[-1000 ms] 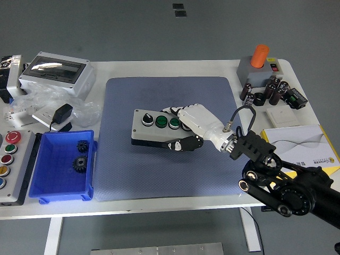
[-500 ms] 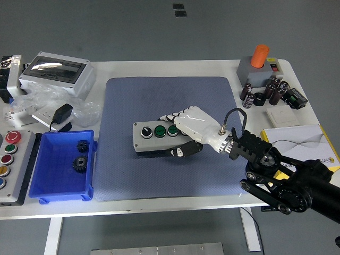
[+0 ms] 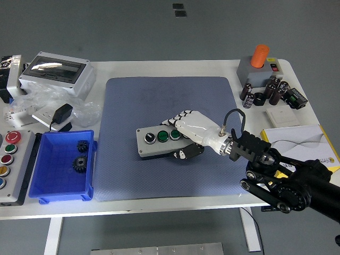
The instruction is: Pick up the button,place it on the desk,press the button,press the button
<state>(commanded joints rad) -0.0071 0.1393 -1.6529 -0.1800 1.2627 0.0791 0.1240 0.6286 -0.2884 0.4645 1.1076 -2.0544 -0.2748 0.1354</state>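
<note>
Button box on blue mat, ctr of counter. R hand clamped on its 3 o'clock end. Looks rigid, light plastic, smooth; grip long sides, clear of pushbuttons.

One button box lies on one blue-grey mat in the middle of the tabletop. Its top carries three round controls that show: one black knob and two green buttons; anything further is hidden under the one robot hand in view. Left of the mat stands one blue bin holding two black gears. Further left, at the tabletop's edge, one grey control panel shows five buttons: two red, one green, one yellow, one blue. Behind the bin sits one grey enclosure with a clear lid. Right of the mat stands one grey base with one orange cylinder, and beside it a cluster of dark capacitors, too crowded to count.
</note>
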